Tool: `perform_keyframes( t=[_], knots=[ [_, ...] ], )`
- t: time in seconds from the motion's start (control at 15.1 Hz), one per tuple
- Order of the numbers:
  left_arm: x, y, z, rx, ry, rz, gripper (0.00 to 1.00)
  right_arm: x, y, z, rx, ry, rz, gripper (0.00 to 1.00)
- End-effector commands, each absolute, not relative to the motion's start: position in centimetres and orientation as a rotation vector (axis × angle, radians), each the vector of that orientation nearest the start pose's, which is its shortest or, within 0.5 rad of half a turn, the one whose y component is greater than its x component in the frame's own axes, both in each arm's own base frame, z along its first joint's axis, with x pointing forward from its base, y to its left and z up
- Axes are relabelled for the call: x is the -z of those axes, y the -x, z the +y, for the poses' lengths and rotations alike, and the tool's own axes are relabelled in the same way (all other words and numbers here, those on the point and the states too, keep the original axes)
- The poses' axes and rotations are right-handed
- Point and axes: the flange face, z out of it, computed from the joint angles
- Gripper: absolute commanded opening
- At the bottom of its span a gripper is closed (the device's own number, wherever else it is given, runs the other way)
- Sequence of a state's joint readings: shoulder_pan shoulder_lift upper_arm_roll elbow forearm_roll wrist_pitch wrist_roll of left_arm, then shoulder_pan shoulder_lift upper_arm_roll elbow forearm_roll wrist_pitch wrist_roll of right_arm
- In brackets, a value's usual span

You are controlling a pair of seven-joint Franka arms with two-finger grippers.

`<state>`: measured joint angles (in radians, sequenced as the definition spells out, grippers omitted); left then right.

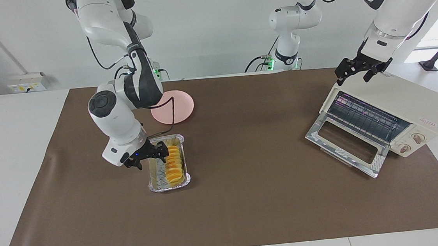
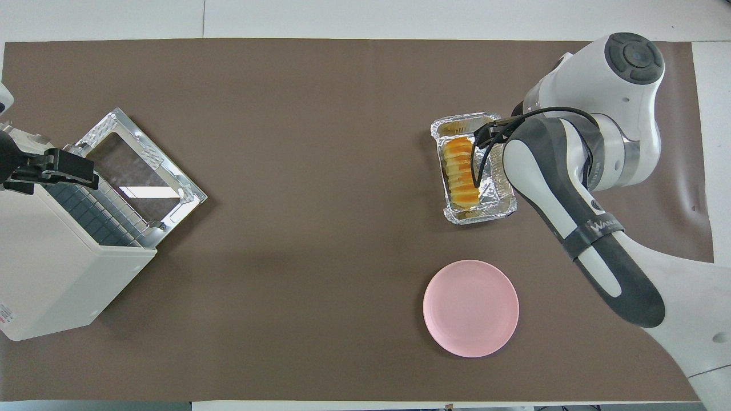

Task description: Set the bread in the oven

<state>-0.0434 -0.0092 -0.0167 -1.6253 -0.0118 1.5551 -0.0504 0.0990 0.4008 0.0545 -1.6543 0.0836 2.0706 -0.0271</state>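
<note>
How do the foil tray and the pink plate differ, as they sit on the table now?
The foil tray is rectangular, crinkled silver and walled; the pink plate is round, smooth and shallow. The tray holds the bread; the plate is bare. The plate lies nearer to the robots. Both rest on the brown mat.

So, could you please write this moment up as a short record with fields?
bread: lying in the foil tray, not gripped
oven: door dropped open, wire rack visible, at the left arm's end of the table
right gripper: low over the tray's edge beside the bread
left gripper: waiting over the oven's top
pink plate: nearer to the robots than the tray
</note>
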Motion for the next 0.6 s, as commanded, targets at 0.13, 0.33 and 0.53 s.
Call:
perform_keyframes(
  t=[0.13, 0.33, 0.53],
  knots=[
    [-60.5, -54.1, -3.1, -0.106, 3.137, 0.01, 1.0, -31.4, -61.8, 8.6, -0.052, 3.032, -0.151, 1.0],
    [-60.7, -54.1, -3.1, -0.101, 3.137, 0.01, 1.0, -30.5, -61.2, 7.9, -0.08, 3.012, -0.105, 0.55],
    [-60.7, -54.1, -3.1, -0.101, 3.137, 0.01, 1.0, -30.3, -60.9, 7.7, -0.089, 3.011, -0.097, 0.0]
  ],
)
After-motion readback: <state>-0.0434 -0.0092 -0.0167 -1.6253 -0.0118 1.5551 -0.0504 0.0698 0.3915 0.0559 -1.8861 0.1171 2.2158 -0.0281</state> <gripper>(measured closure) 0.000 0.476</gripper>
